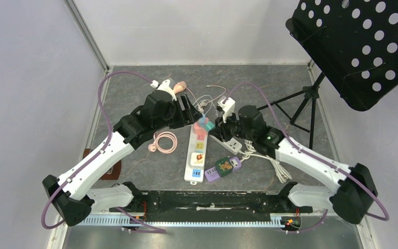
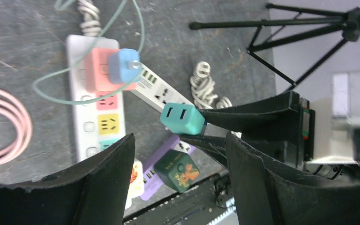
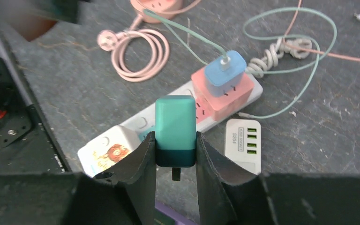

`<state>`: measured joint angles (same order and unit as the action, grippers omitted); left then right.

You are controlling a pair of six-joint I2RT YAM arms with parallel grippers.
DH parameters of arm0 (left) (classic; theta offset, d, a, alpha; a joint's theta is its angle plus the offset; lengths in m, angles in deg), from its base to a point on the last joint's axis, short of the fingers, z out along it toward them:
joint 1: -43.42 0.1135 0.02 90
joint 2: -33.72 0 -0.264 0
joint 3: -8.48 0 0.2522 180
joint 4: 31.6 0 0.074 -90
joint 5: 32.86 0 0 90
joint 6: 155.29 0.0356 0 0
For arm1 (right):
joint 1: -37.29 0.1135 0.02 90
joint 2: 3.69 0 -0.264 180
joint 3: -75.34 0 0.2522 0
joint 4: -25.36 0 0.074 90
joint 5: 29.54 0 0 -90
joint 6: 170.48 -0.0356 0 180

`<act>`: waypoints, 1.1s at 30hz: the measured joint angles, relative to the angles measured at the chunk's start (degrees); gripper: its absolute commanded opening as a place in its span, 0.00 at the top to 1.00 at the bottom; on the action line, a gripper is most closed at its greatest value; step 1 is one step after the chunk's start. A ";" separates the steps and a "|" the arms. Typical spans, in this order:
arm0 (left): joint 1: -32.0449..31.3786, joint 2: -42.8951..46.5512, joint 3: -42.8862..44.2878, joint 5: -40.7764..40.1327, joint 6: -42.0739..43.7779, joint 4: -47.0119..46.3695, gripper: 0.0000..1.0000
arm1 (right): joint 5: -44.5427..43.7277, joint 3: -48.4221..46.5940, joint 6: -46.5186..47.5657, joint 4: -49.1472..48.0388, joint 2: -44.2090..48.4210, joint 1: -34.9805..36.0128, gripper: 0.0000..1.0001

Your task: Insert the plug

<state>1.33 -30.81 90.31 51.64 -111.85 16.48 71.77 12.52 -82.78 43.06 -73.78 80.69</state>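
Plug not in yet. You've got the teal plug off the table, in the air over the far end of the power strip, clear of it. A blue charger already sits in the pink socket at the far end of the strip, with its green cable looping away. The pink and yellow sockets nearer along the strip look free in the left wrist view.

Left to do, as I read it: pass the plug to the left claw, line the prongs up with a free socket, bring the plug down, push it home, let go. In the left wrist view two dark marks show on the plug's end face; in the right wrist view only a dark stub shows under it.

Right claw: clamped on the teal plug, one finger on each side of its dark lower band, the lighter top sticking out past the fingertips.

Left claw: jaws spread wide, holding nothing, touching nothing, hanging just left of the plug above the strip. It's about to take the plug from the right claw.
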 measured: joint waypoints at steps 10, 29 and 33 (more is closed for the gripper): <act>0.24 -6.12 2.29 15.72 -0.33 -3.74 0.24 | 7.30 3.98 -1.18 -6.84 10.51 0.00 1.00; 1.11 -7.93 2.23 24.48 -1.79 -6.54 0.98 | 5.90 3.74 -5.22 -8.26 12.37 0.00 0.12; 0.79 -8.00 1.60 25.05 0.87 -9.77 0.98 | 1.97 3.10 -6.67 -5.77 12.59 0.00 0.04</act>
<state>2.12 -38.81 91.91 76.69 -110.98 6.71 73.74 15.62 -89.45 37.29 -61.19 80.69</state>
